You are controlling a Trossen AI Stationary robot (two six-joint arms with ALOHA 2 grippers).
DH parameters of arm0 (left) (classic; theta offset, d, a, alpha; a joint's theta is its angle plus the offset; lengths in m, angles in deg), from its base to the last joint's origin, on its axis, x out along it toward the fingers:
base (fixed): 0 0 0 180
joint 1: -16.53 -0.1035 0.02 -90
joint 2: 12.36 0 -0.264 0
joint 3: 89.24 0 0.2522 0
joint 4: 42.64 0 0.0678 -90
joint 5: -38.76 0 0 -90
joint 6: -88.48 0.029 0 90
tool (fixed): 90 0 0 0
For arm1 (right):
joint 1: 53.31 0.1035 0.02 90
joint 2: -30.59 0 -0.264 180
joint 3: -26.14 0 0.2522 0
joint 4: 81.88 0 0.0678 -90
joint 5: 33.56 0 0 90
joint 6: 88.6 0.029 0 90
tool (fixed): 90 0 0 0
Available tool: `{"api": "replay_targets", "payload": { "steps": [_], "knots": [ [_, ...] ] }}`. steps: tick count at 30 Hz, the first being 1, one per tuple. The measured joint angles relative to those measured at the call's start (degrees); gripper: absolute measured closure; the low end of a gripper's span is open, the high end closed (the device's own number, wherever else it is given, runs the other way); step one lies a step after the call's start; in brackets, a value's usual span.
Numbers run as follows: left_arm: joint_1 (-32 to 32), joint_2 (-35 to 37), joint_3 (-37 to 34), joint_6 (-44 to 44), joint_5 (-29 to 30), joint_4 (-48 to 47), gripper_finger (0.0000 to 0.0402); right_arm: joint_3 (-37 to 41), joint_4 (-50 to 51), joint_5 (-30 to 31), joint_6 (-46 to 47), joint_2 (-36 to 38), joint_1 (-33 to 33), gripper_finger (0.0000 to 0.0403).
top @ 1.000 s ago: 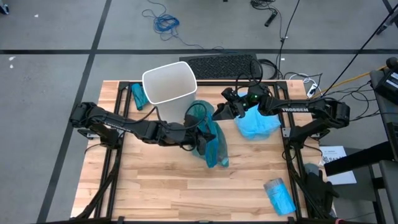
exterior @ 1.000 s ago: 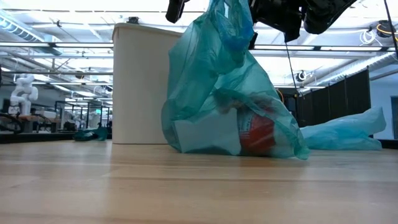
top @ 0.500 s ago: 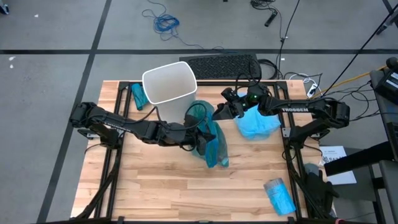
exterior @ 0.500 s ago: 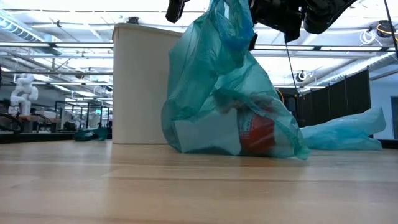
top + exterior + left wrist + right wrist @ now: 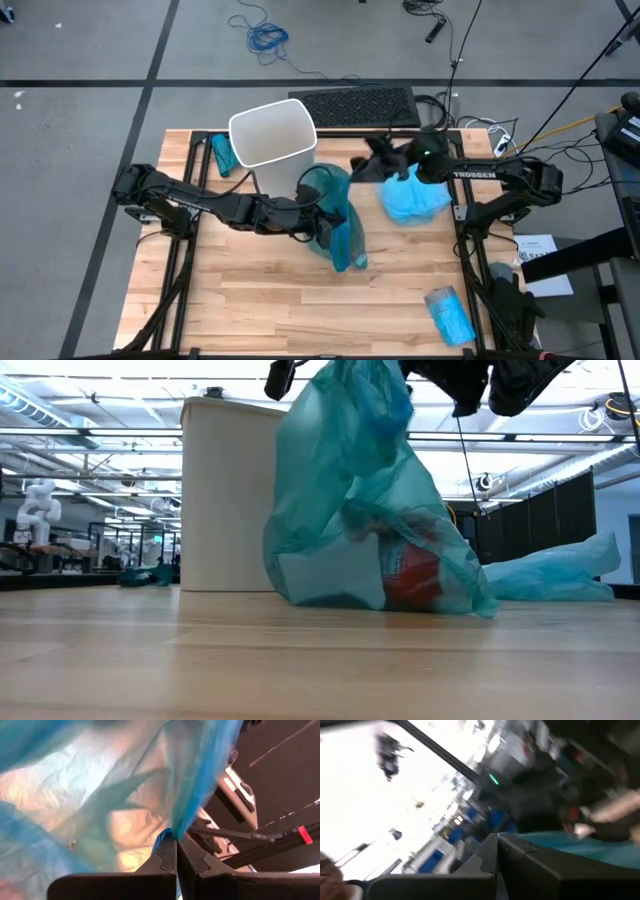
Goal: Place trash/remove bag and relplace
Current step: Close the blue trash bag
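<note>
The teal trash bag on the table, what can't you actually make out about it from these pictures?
- Contents: the teal trash bag in the low view shows only a red-and-white shape through the film; the rest is veiled.
- Bag mouth: cut off by the low view's top edge.
- Right gripper: motion-blurred in the high and right wrist views, so any hold on the bag is unclear.
- Left gripper: shut on the bag's film, which fills much of the left wrist view.

bag [image 5: 350,490] – translucent teal | bottle [image 5: 412,575] – red-white | bin [image 5: 272,132] – white
</note>
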Motion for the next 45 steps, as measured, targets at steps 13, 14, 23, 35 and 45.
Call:
{"api": "replay_targets", "payload": {
  "steps": [13, 14, 23, 35, 45],
  "knots": [
    [0.1, 0.0, 0.0, 0.2, 0.1, -0.7, 0.0402, 0.0, -4.4, -4.0, 6.3, 0.6, -1.1, 0.0403],
    [0.1, 0.0, 0.0, 0.2, 0.1, -0.7, 0.0402, 0.0, -4.3, -4.0, 6.2, 0.6, -1.1, 0.0403],
    [-0.2, 0.6, 0.0, 4.5, 0.3, 4.6, 0.0402, 0.0, 16.1, -5.2, -7.5, 0.7, -1.2, 0.0374],
    [-0.3, 0.5, 0.0, 4.1, -1.1, 1.8, 0.0402, 0.0, 16.6, -3.7, -9.0, 0.6, -1.2, 0.0241],
    [-0.4, 0.5, 0.0, 4.1, -1.4, 1.6, 0.0402, -0.1, 15.5, -0.8, -9.2, -0.1, -0.4, 0.0305]
  ]
}}
